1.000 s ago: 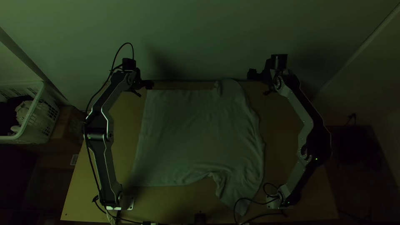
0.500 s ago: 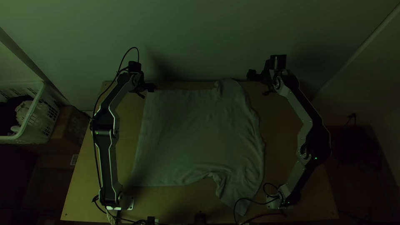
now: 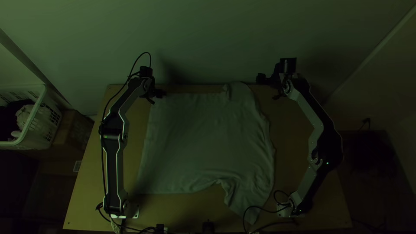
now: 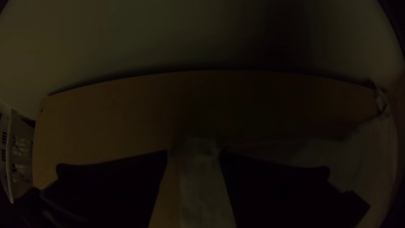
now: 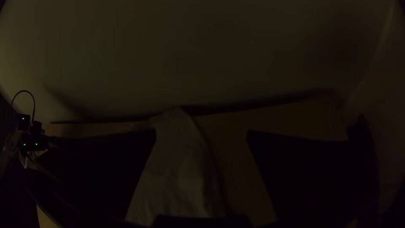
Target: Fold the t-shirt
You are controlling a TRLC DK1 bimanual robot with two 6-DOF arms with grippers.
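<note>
Below the left claw point(image 3: 157, 98), a matt cloth t-shirt point(image 3: 203, 138) on a smooth wooden worktop point(image 3: 135, 130); well left, a plastic basket point(image 3: 41, 125).

Pretty dim all round, wrist views way murkier. Soft shadows smudge the wall point(image 3: 225, 39), tiny green lights point(image 3: 327, 163) glow on the arms point(image 3: 318, 119), and fisheye bows the table's point(image 4: 105, 118) far edge, corners going dark.

No lettering, numbers or signs — nothing legible anywhere.
</note>
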